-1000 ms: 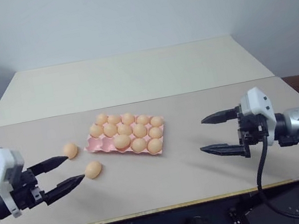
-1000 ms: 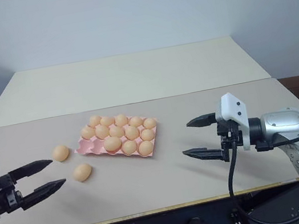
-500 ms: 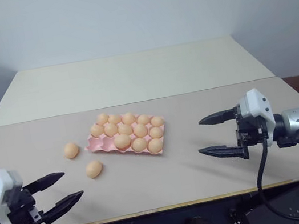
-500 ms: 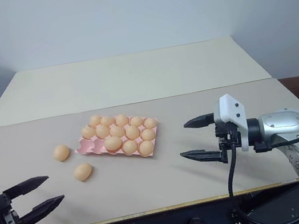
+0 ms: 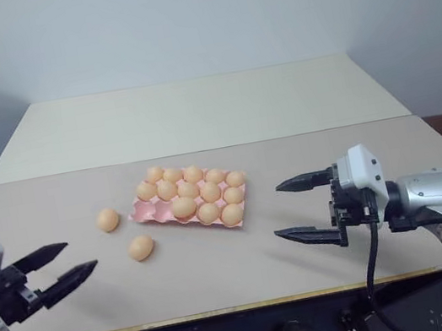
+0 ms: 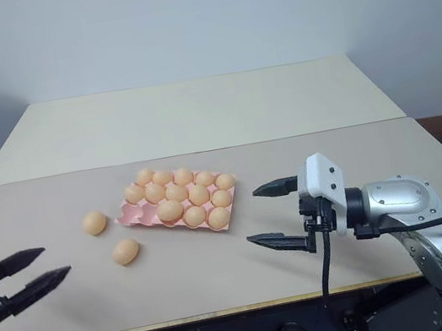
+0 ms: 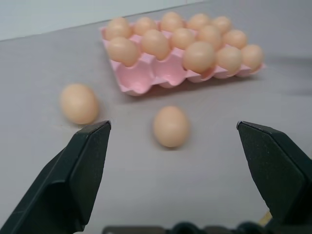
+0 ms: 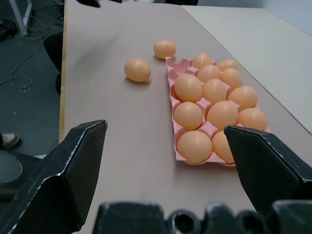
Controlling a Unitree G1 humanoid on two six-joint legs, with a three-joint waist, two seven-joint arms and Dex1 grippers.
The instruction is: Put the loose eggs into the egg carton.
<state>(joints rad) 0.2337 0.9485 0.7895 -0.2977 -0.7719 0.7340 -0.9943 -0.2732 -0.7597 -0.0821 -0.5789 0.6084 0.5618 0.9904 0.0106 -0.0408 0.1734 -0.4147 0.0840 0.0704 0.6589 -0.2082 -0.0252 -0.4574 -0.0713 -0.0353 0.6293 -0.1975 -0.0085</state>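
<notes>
- The left gripper (image 5: 63, 264) hangs over the near edge of the tabletop (image 5: 223, 272), jaws wide apart and holding nothing; it is the better one for this step, as both loose eggs lie on its side.
- The near egg (image 5: 140, 247) lies ahead of those jaws and a little toward the carton, well apart from the tips. In the left wrist view it sits roughly midway between the two fingers (image 7: 83, 170), so a fairly straight advance looks enough.
- My advice: keep the jaws wide until the egg is fully between them, come in low over the tabletop, and close gently on its widest part. An egg this smooth will likely roll if one finger arrives first.
- The far egg (image 5: 107, 219) rests beyond the first, just beside the carton's left end. It is best left for second, so the arm does not sweep past the near one and nudge it.
- The carton (image 5: 146, 214) lies farther still, ahead and to the right of the left jaws. Most cups are filled; the bare pink cups show along its left end, nearest the loose eggs. Lower the egg straight into one of these and release only once it is seated.
- The right gripper (image 5: 299, 208) hovers on the carton's other side, jaws also wide and empty, well apart from it. It should hold off.
</notes>
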